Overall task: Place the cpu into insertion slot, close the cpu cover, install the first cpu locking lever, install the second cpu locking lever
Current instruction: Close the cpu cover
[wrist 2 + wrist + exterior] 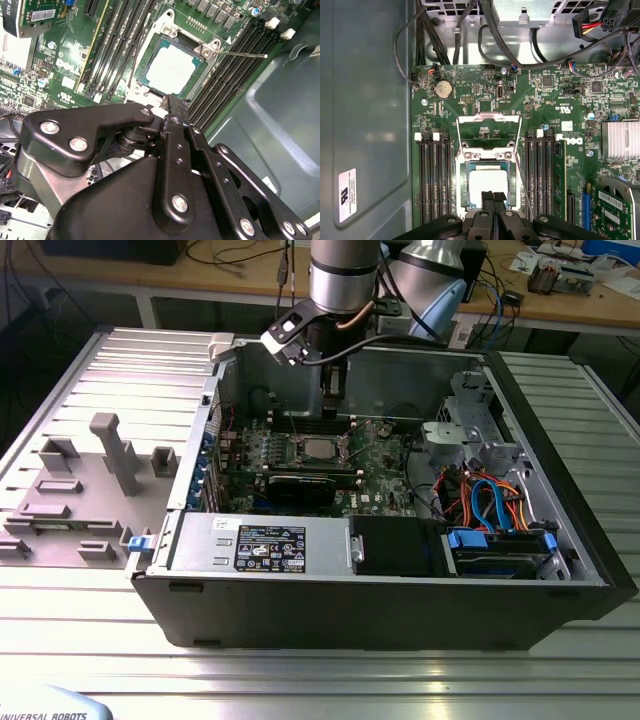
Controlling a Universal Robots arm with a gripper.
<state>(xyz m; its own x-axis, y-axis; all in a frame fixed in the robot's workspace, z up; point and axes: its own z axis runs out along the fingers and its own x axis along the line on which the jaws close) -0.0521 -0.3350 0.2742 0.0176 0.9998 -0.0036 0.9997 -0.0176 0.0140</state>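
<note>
The cpu (484, 181), a pale silver square, lies flat in the insertion slot (462, 185) on the green motherboard; it also shows in the second wrist view as cpu (170, 69) and in the exterior view as cpu (318, 449). The cpu cover (489, 118) stands flipped open beyond the socket, with bare board visible through its window. A thin locking lever (245, 54) sticks out unlatched beside the socket. My gripper (494, 199) hovers just above the socket's near edge, fingers together with nothing between them. In the exterior view the gripper (334, 405) hangs over the board.
Black memory slots (435, 180) flank the socket on both sides. A long black expansion card (300, 485) lies in front of the socket. Cable bundles (480, 495) and drive bays fill the case on the exterior view's right. Case walls (350, 605) surround the board.
</note>
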